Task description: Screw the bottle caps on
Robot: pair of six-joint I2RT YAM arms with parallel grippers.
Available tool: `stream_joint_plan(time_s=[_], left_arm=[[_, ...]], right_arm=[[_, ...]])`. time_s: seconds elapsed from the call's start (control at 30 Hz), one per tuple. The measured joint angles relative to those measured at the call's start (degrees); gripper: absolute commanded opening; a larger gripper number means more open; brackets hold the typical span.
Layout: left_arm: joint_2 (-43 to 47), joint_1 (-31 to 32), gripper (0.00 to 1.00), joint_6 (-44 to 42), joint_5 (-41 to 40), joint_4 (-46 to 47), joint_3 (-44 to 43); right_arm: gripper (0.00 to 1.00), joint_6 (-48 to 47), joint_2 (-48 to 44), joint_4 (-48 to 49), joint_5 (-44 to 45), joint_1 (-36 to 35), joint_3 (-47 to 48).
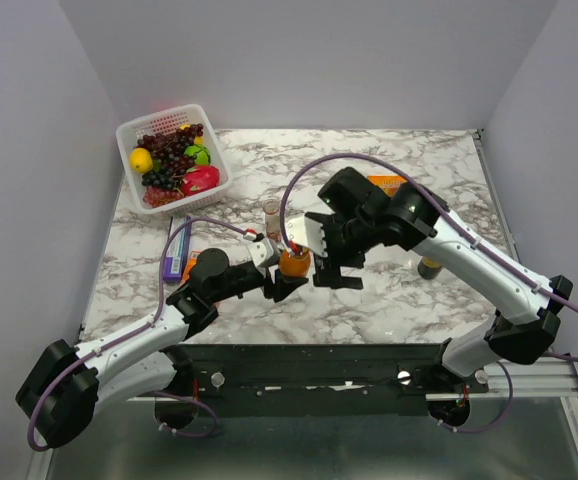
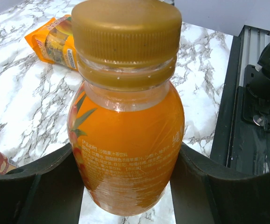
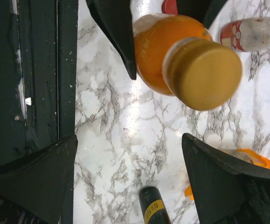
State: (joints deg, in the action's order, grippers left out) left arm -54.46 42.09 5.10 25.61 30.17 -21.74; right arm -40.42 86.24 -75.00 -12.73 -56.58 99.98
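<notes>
My left gripper (image 2: 125, 189) is shut on the body of the orange bottle (image 1: 293, 264), which is held upright above the marble. A gold cap (image 2: 125, 42) sits on the bottle's neck. My right gripper (image 3: 129, 137) hangs open just right of the bottle (image 3: 165, 51), its fingers apart from the cap (image 3: 204, 74) and nothing between them. The clear bottle (image 1: 272, 214) with reddish contents stands just behind, and shows in the right wrist view as well (image 3: 252, 33). A red cap (image 3: 169, 5) peeks out beyond the orange bottle, mostly hidden.
A black can (image 1: 429, 266) stands to the right under the right arm. An orange juice pouch (image 1: 387, 183) lies at the back. A white basket (image 1: 129, 135) of fruit stands at the back left, a purple box (image 1: 177, 250) in front of it.
</notes>
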Motion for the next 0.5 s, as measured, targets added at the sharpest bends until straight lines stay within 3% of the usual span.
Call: stream_joint_plan(time_s=[0.2,0.5], left_arm=[[-0.48,-0.02,0.00,-1.22,1.66,-0.35,0.00],[-2.21,-0.02,0.00,-2.23,3.04,-2.25,-1.46]], right_arm=[[1.00,1.20,3.08,0.17,-0.15,6.16,9.44],[1.00,-4.00,3.89,1.62,-8.07,4.55,9.86]])
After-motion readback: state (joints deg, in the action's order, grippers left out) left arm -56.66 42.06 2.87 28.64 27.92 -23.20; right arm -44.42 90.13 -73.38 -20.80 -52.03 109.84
